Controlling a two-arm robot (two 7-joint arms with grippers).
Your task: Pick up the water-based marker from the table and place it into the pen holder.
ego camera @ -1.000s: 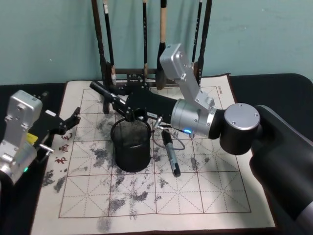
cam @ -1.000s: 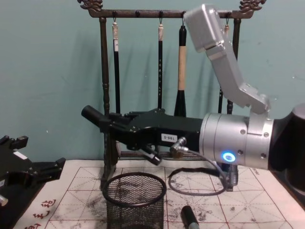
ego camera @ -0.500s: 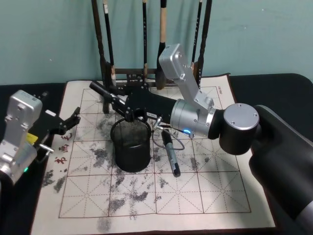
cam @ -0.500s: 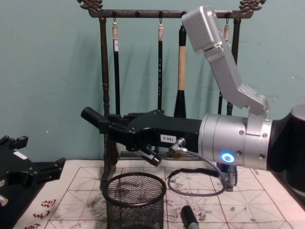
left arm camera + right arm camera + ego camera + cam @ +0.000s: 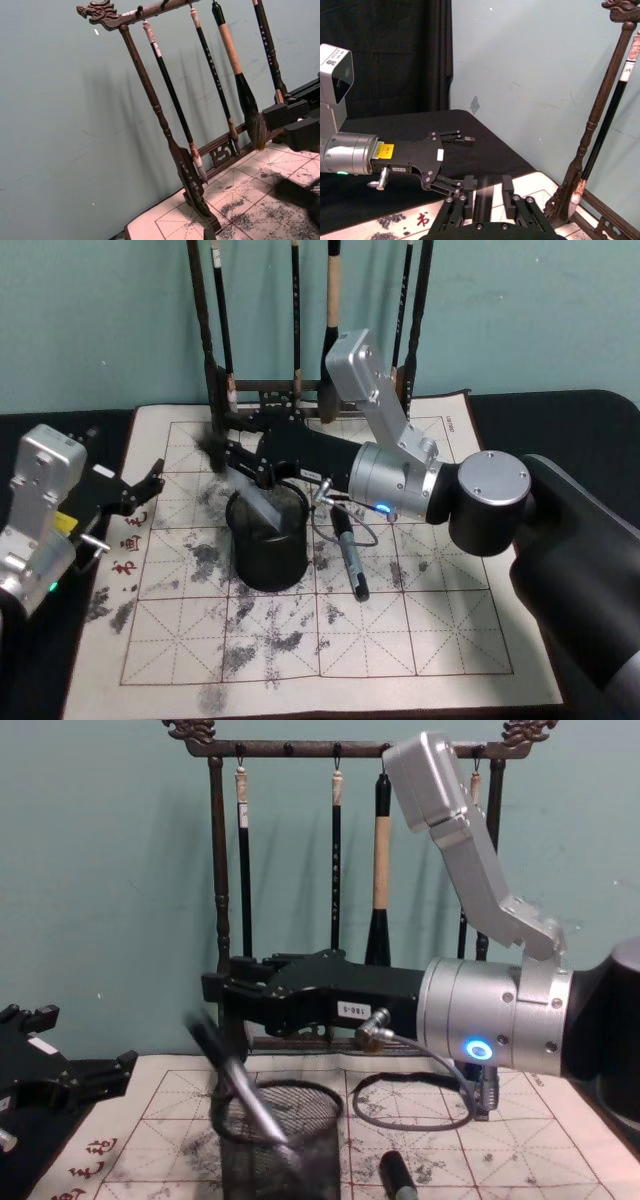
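Marker (image 5: 243,1088) tilts into pen holder (image 5: 325,1152) below right pincer (image 5: 216,988).

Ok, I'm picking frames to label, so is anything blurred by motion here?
Chest view: the marker is a slanted smear reaching into the pen holder under the open right gripper. Head view: same smear, pale, at the holder's mouth; left gripper parked, sharp.

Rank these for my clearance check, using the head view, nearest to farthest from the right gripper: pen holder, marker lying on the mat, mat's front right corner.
From the right gripper:
1. pen holder, just below it.
2. marker lying on the mat, to the holder's right.
3. mat's front right corner, far off toward the robot's right.
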